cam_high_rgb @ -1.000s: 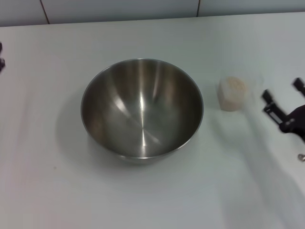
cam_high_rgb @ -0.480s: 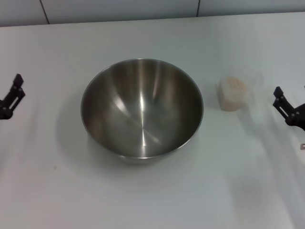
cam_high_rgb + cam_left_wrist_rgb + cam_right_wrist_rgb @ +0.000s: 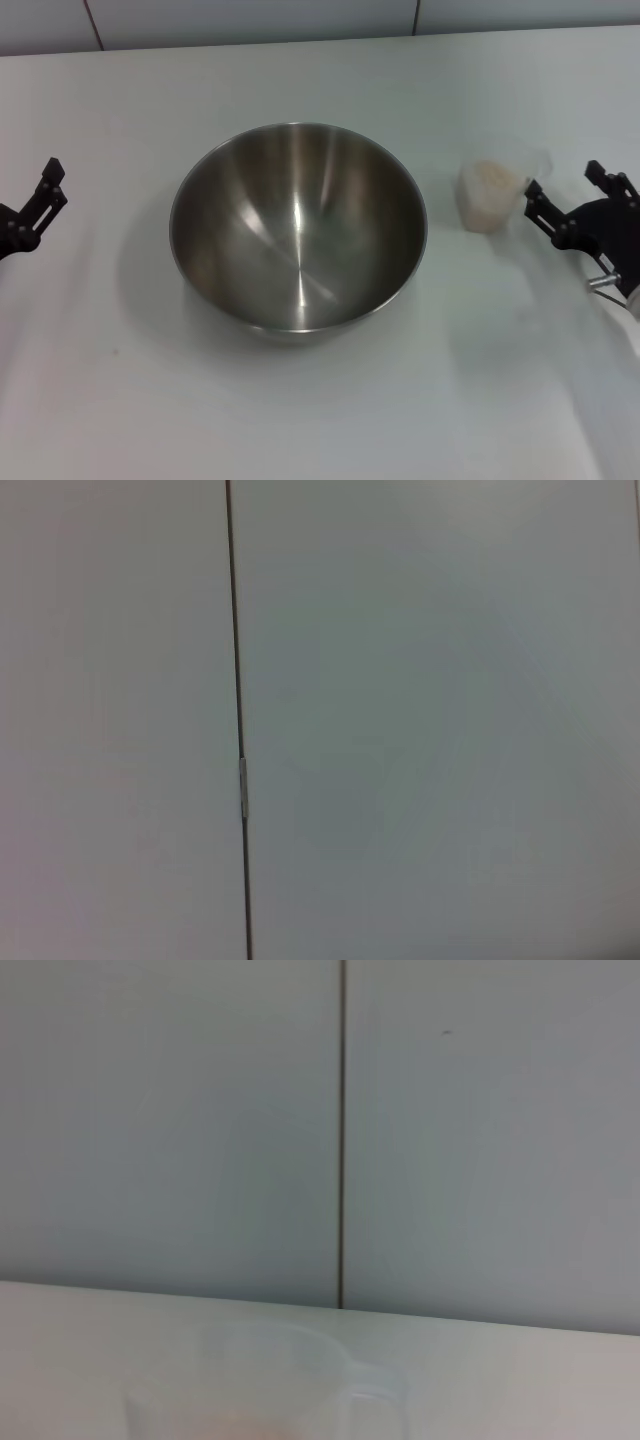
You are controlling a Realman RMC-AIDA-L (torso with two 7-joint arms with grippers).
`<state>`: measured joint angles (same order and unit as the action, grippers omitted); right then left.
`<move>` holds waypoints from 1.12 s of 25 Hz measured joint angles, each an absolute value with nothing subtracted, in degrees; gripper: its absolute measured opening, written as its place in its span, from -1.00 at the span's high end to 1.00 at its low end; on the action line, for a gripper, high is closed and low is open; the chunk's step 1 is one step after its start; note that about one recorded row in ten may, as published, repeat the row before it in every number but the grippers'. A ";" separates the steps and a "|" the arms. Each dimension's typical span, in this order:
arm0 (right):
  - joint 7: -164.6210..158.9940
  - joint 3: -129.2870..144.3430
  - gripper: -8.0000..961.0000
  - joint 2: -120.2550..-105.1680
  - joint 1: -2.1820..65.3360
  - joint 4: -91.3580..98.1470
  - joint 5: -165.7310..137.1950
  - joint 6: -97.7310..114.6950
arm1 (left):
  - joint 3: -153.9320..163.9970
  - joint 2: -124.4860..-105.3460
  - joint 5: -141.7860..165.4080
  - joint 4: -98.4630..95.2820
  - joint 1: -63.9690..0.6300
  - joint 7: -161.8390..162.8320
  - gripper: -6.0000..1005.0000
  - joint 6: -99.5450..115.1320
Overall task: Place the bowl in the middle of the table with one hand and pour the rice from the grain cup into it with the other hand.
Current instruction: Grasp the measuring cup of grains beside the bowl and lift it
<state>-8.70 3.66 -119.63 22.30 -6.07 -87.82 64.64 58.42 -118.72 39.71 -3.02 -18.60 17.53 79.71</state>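
Note:
The steel bowl [image 3: 298, 225] stands empty in the middle of the white table [image 3: 300, 420]. To its right is the clear grain cup [image 3: 490, 196], upright and holding pale rice [image 3: 490, 178], its handle [image 3: 538, 162] pointing right. My right gripper [image 3: 563, 182] is open just right of the cup, with one fingertip close beside the handle and nothing held. In the right wrist view the cup's rim [image 3: 270, 1345] and handle [image 3: 378, 1392] sit close in front. My left gripper [image 3: 38, 200] hovers at the table's left edge, well apart from the bowl.
A tiled wall with dark seams [image 3: 416, 15] runs along the table's far edge. The left wrist view shows only wall panels and a vertical seam [image 3: 238, 730]. Bare tabletop surrounds the bowl on all sides.
My right gripper has moved in toward the cup's handle. My left gripper has come into view from the left edge and edged toward the bowl. Bowl and cup have not moved.

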 joint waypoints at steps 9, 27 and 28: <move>-8.70 3.03 -0.55 -119.52 23.98 -5.89 -87.67 63.91 | 59.40 -118.83 39.81 -2.94 -18.50 18.24 -0.66 79.93; -8.70 0.00 -0.48 -119.48 24.91 -5.60 -87.46 65.89 | 62.29 -118.74 39.82 -2.97 -17.93 18.72 -0.66 80.22; -8.70 -0.02 -0.48 -119.49 24.91 -5.62 -87.46 65.92 | 62.32 -118.74 39.82 -2.93 -17.93 18.72 -0.66 80.09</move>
